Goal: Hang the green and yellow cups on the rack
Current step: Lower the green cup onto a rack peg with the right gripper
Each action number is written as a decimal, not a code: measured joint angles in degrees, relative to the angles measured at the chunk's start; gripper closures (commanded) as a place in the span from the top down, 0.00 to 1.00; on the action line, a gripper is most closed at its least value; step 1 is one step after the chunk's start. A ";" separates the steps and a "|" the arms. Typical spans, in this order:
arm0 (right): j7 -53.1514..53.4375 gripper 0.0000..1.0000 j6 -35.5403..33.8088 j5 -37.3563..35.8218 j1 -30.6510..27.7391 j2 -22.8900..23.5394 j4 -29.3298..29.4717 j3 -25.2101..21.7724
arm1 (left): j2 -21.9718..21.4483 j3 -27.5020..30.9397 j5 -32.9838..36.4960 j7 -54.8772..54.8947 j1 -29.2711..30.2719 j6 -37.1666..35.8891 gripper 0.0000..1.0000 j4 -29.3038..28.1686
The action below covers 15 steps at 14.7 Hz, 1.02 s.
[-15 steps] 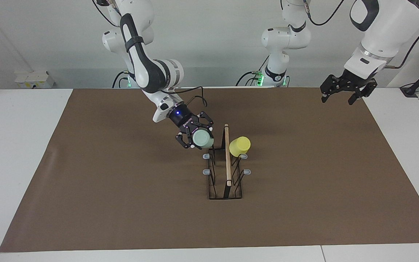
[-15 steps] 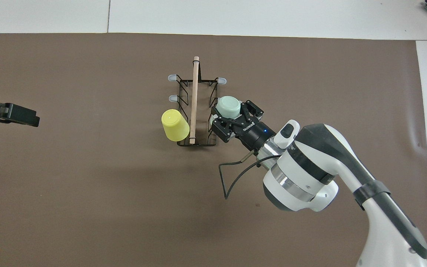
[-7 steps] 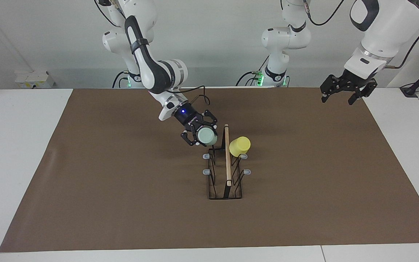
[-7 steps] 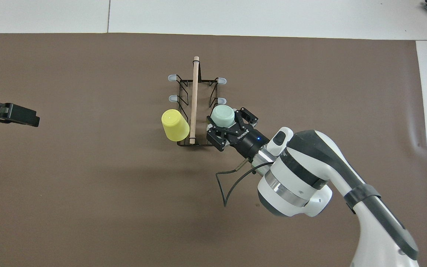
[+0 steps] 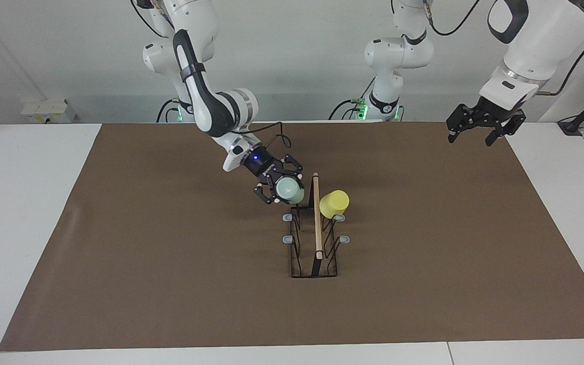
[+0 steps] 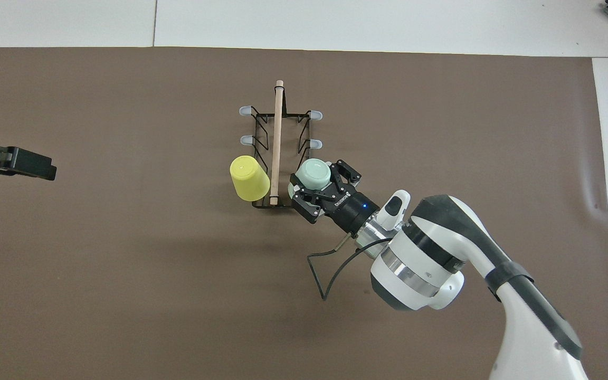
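While the right gripper (image 5: pixel 281 188) pinches the green cup (image 5: pixel 290 189) bottom-up over the rack (image 5: pixel 314 238), at the rack's end nearest the robots and on its right-arm side, the yellow cup (image 5: pixel 334 203) already sits tilted on a prong across the wooden rod (image 5: pixel 316 215) from it. Hanging the green one well looks to mean bringing its hidden mouth square over the nearest prong, which the cup and fingers cover in both views, then lowering along the prong's lean before letting go. Standing close in the way is the rod, just beside the cup. Grey prong caps (image 6: pixel 315 143) farther along the rack are bare. Well apart from the rack, over the brown mat's (image 5: pixel 170 263) left-arm end, the left gripper (image 5: pixel 476 130) waits with fingers spread, holding nothing.
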 measured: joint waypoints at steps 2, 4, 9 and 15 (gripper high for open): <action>-4.00 0.13 -5.70 1.46 -0.03 3.10 -1.09 -0.10 | 0.00 0.00 0.00 0.00 0.00 0.00 1.00 0.00; -6.25 0.14 -8.59 1.77 -0.54 5.10 -0.86 -0.30 | 0.00 0.00 0.00 0.00 0.00 0.00 1.00 0.00; -6.39 0.99 -7.63 1.77 -0.53 4.90 -0.79 -0.33 | 0.00 0.00 0.00 0.00 0.00 0.00 1.00 0.00; -6.41 1.00 -2.66 1.73 -0.34 5.66 -0.47 -0.16 | 0.00 0.00 0.00 0.00 0.00 0.00 1.00 0.00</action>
